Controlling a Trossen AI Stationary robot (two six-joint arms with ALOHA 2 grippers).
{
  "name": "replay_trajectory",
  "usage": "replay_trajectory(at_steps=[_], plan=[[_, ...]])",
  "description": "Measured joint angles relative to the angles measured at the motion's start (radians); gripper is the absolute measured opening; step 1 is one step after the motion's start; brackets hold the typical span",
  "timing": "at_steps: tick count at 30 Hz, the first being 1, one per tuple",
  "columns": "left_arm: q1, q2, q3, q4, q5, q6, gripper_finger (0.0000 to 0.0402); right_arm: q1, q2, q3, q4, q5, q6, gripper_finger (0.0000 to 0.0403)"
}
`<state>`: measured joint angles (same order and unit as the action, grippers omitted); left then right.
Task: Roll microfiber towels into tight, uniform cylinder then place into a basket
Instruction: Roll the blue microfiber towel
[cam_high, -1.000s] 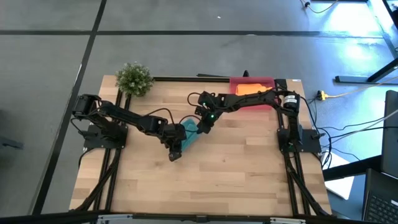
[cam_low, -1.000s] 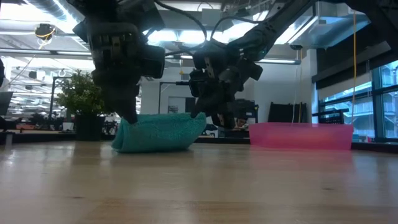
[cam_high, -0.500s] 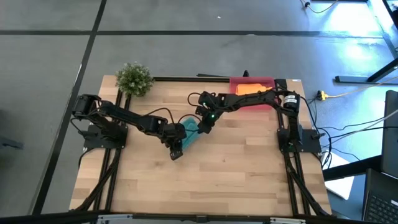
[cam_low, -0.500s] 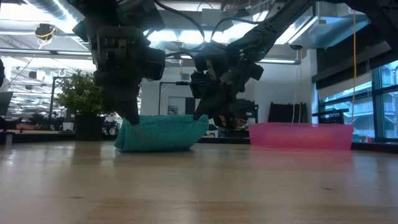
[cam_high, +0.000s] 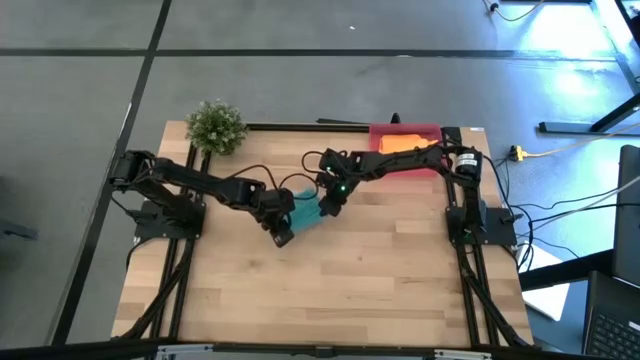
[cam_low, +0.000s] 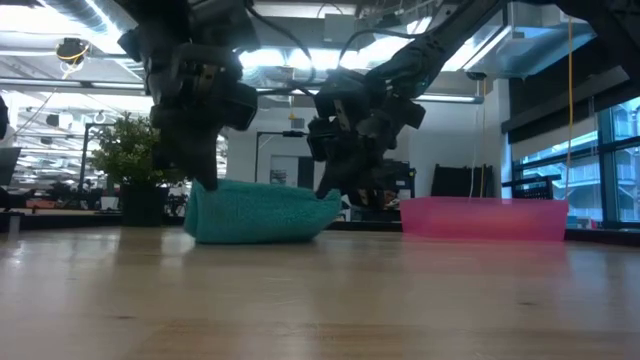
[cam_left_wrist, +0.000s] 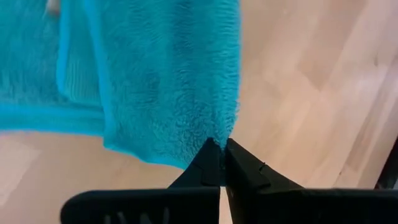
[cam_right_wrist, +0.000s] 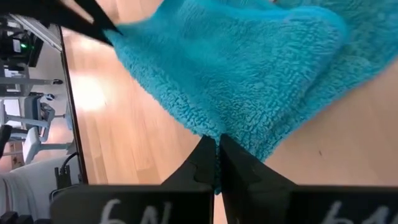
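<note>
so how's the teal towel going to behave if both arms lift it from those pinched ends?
Probably floppy: the teal towel lies as a soft, slumped bundle on the table, so its middle would likely sag. Its fluffy pile looks grippy, not slippery, where the left end effector and right end effector pinch its edges. Likely light, and the roll may loosen.

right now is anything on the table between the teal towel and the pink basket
Nothing visible. The teal towel, pinched by both grippers, has bare wood between it and the basket; only the right arm spans that stretch from above.
</note>
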<state>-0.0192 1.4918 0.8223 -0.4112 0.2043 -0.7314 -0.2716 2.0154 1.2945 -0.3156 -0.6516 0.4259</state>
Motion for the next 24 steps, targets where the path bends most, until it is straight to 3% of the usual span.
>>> replay_trajectory(at_steps=[9, 17, 24], plan=[[0.067, 0.0, 0.0, -0.002, -0.014, -0.078, 0.0, 0.014, 0.0, -0.002, -0.025, 0.001, -0.013, 0.0009], [0.096, 0.0, 0.0, -0.002, -0.122, -0.097, 0.0, 0.015, 0.0, -0.002, -0.028, 0.006, -0.012, 0.0009], [0.096, 0.011, 0.0, -0.007, -0.148, -0.097, 0.0, 0.015, 0.0, -0.002, -0.028, 0.006, -0.012, 0.0009]])
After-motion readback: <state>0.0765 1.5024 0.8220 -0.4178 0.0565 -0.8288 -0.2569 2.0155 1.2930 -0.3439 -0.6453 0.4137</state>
